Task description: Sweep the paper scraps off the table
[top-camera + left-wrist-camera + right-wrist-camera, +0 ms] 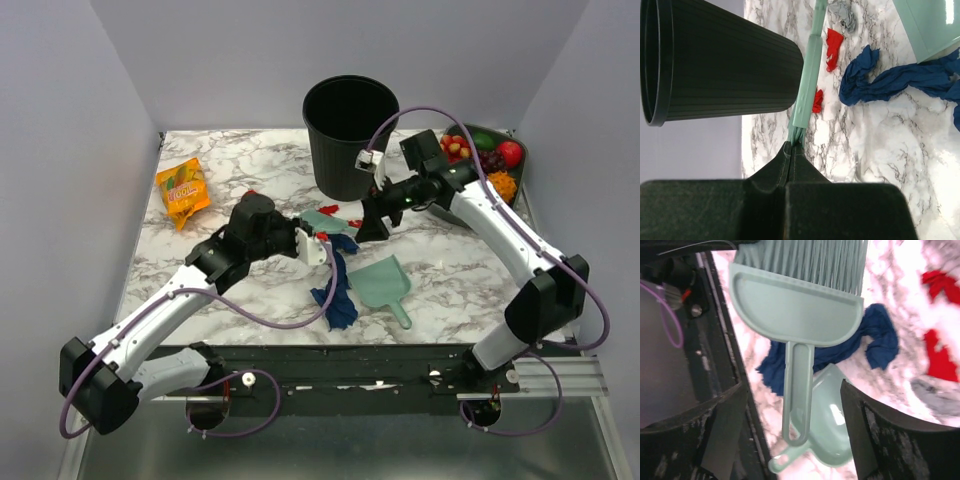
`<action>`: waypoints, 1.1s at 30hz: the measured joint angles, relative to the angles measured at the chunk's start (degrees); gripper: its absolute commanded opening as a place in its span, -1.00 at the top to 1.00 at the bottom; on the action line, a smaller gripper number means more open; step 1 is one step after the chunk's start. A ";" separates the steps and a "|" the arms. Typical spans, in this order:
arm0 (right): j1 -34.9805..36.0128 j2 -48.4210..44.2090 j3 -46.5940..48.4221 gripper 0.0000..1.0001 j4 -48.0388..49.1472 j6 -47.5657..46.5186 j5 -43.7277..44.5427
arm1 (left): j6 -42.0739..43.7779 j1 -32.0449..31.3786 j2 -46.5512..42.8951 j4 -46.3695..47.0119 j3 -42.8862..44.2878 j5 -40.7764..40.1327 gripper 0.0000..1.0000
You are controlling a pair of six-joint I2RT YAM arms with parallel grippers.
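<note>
**Left hand**: clenched on the bristle end of the teal brush. In the overhead view the brush handle points to 3 o'clock, towards the right hand. The brush is lifted off the surface.

**Right hand:** released, jaws wide, with one finger on either side of the brush handle. No contact with the handle is visible.

**Paper scraps**: lying on the counter. Two red bits sit near the counter centre, at the 6 o'clock foot of the black bin and just beside the brush. A third bit lies at 10 o'clock of centre, next to the left arm's wrist.

**Dustpan**: teal, flat on the counter at 5 o'clock of centre, with its handle pointing to 5 o'clock.

**Blue cloth**: a crumpled strip running from the centre towards 6 o'clock. Its edge meets the 9 o'clock side of the dustpan. From the right wrist camera it is seen under the brush head.

**Orange snack packet**: at 10 o'clock, near the counter's left edge and well apart from the scraps.
</note>
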 measured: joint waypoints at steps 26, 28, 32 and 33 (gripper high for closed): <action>0.09 -29.18 -27.43 -0.49 23.28 -24.41 4.04 | -18.01 3.89 8.92 -23.37 16.83 17.57 1.00; 0.09 -28.61 -27.28 -0.36 23.21 -24.55 3.74 | -19.32 4.37 8.92 -23.17 16.83 18.10 1.00; 0.09 -27.85 -26.18 -0.14 22.73 -23.85 2.43 | -22.36 5.05 8.90 -21.99 16.79 18.86 1.00; 0.09 -27.58 -25.92 -0.08 22.77 -23.87 2.21 | -23.28 5.14 8.90 -21.42 16.74 18.97 1.00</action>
